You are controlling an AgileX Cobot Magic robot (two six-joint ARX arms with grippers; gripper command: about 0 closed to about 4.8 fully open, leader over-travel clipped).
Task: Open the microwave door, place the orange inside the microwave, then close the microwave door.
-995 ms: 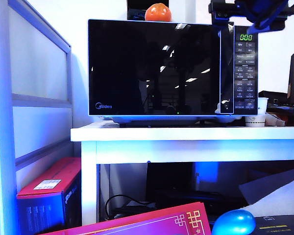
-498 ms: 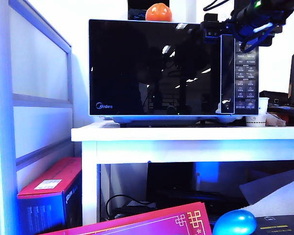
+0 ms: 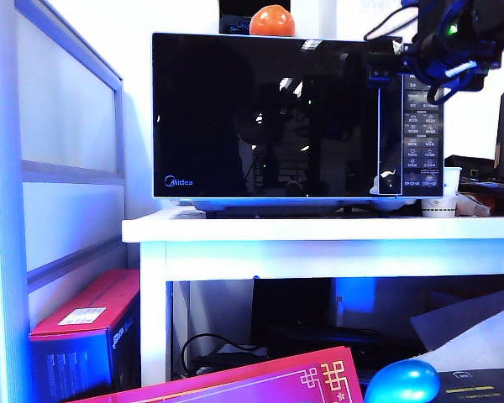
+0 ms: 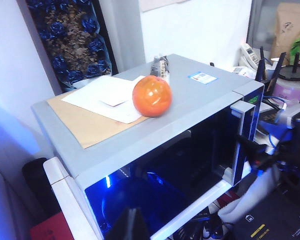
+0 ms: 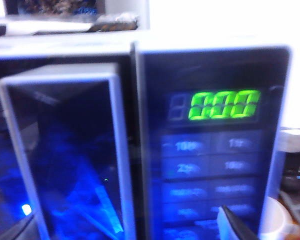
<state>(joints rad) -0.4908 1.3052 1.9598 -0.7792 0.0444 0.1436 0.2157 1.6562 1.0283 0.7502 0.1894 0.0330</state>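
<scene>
The microwave (image 3: 296,117) stands on a white table (image 3: 319,228), and its glossy black door (image 3: 265,117) looks closed in the exterior view. On its grey top rests the orange (image 3: 271,20) (image 4: 151,96), beside some papers. My right gripper (image 3: 386,60) (image 5: 140,235) is up at the door's handle strip (image 3: 388,117) next to the control panel (image 5: 212,150). It is open, with one finger (image 5: 232,225) showing over the buttons. My left gripper (image 4: 132,226) hovers above and in front of the microwave, shut and empty.
A white cup (image 3: 439,201) and clutter sit on the table right of the microwave. Below are a red box (image 3: 84,336), a red card (image 3: 260,382) and a blue ball (image 3: 401,382). A white framed partition (image 3: 59,168) stands at the left.
My right gripper has come down from above the microwave's top corner to the upper part of the door's handle edge. The orange and the left gripper have not moved.
</scene>
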